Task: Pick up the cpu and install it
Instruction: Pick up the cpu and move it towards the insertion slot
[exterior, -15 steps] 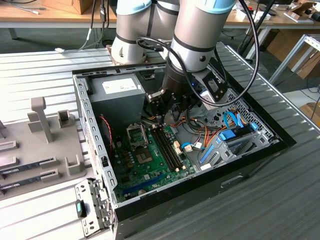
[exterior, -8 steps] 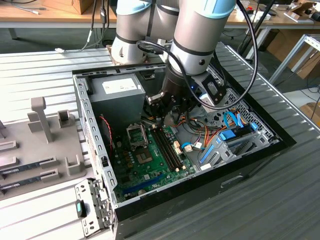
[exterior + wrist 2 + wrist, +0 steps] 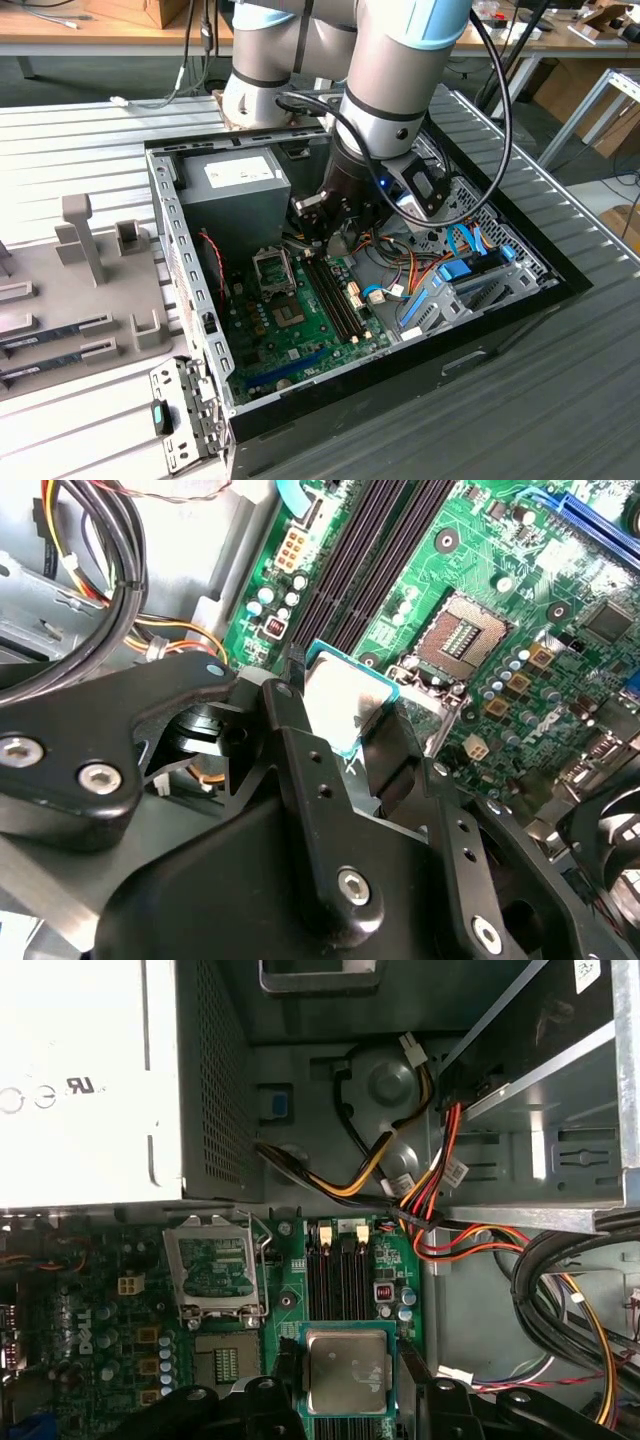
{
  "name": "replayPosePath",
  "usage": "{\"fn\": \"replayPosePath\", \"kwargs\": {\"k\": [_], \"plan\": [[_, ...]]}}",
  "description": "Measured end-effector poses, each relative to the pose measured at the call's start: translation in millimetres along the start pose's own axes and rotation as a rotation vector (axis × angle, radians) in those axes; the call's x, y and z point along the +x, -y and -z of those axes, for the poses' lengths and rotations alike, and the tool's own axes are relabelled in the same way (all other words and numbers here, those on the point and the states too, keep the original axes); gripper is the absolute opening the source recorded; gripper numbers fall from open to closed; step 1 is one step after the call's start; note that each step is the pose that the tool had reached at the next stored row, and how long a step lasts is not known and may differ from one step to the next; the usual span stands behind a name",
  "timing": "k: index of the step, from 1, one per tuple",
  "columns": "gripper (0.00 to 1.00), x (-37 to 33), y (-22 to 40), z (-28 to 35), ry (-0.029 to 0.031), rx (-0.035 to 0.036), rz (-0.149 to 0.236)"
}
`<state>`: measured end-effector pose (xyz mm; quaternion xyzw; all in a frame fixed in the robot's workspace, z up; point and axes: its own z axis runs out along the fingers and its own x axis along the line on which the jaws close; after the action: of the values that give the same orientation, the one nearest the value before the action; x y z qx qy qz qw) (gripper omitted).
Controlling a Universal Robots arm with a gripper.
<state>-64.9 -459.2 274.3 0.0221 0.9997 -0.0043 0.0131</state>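
My gripper hangs inside the open computer case, above the green motherboard near the memory slots. Both wrist views show it shut on the cpu, a small square chip with a pale silvery top, held by two opposite edges between black fingers. The gripper holds the chip in the air over the memory slots, beside the open cpu socket and its raised metal load plate. From the second wrist view the socket lies a short way past the gripper.
A grey power supply box fills the case's back corner beside the socket. Coloured cable bundles and a drive cage lie on the exterior view's right. A grey fixture with memory sticks stands outside the case on the left.
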Motion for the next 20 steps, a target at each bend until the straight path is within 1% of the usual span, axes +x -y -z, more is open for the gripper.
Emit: {"fn": "replayPosePath", "kwargs": {"k": [3, 6, 20], "plan": [[0.47, 0.0, 0.5, -1.7, 0.0, -0.0001, 0.0], [0.47, 0.0, 1.3, -5.0, 0.0, -0.0001, 0.0], [0.47, 0.2, 3.5, -13.8, 0.0, 0.0, 0.0]]}}
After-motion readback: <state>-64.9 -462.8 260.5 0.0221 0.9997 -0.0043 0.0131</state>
